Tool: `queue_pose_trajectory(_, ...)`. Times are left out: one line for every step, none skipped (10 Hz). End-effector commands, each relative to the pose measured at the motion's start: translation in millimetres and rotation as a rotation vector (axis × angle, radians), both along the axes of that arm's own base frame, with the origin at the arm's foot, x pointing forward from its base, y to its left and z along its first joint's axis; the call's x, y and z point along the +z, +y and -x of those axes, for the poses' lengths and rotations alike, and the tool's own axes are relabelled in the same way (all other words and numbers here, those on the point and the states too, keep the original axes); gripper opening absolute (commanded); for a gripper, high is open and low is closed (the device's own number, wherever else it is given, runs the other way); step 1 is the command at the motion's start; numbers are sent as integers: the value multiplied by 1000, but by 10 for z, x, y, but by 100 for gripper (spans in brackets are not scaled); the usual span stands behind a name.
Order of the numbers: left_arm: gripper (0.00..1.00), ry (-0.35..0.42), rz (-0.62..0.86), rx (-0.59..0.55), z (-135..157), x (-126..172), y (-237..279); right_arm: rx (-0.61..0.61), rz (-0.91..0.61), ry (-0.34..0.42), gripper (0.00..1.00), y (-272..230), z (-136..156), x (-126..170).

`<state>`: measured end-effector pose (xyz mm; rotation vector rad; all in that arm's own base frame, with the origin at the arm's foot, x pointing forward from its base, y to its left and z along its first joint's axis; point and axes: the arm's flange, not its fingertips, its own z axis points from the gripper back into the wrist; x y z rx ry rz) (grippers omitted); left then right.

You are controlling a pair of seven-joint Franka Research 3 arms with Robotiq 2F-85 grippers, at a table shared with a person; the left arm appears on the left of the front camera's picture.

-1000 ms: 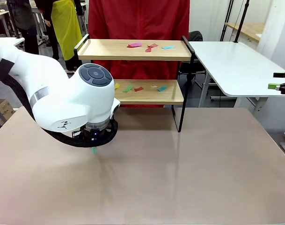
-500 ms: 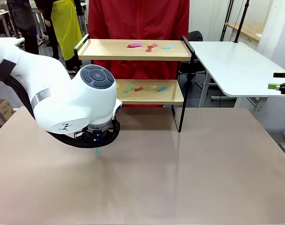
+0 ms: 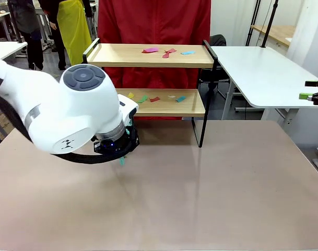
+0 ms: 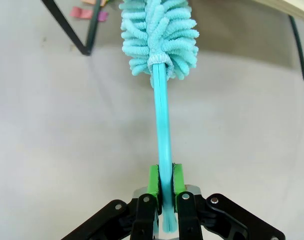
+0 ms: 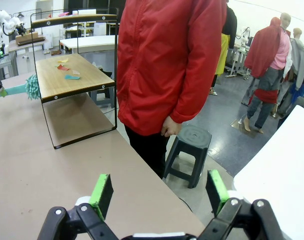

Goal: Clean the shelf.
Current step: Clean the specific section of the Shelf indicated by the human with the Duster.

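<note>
A busy workroom, with a white side table (image 3: 258, 68) to the right and a big beige desk (image 3: 226, 198) in the middle. A person in a red jacket (image 3: 153, 23) stands behind it. The shelf (image 3: 122, 55) sits at the desk's far edge. Coloured paper scraps (image 3: 167, 52) lie on both its boards, so I'd say the cleaning has hardly begun. The left end effector (image 4: 162, 177) is clamped on the handle of a teal duster (image 4: 160, 40), whose fluffy head is near the lower board. The right end effector (image 5: 160, 192) gapes wide, holding nothing.
</note>
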<state>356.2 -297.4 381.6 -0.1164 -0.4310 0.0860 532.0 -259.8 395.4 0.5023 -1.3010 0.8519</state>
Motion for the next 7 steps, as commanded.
queue_pose_trajectory(13, 32, 21, -98, 110, 123, 270, -8, 5, 20, 100, 21, -11, 55)
queue_pose_trajectory(13, 35, 30, -132, 130, 180, 345, -8, 5, 20, 100, 21, -11, 55)
queue_pose_trajectory(13, 33, 38, -162, 148, 243, 425, -8, 5, 20, 100, 21, -11, 55)
queue_pose_trajectory(13, 26, 42, -198, 171, 310, 505, -8, 5, 20, 100, 21, -11, 55)
queue_pose_trajectory(13, 20, 54, -239, 189, 375, 579, -8, 5, 20, 100, 21, -11, 55)
queue_pose_trajectory(13, 37, 82, -328, 204, 411, 650, -8, 5, 20, 100, 21, -11, 55)
queue_pose_trajectory(13, 52, 96, -419, 204, 419, 717, -8, 5, 20, 100, 21, -11, 55)
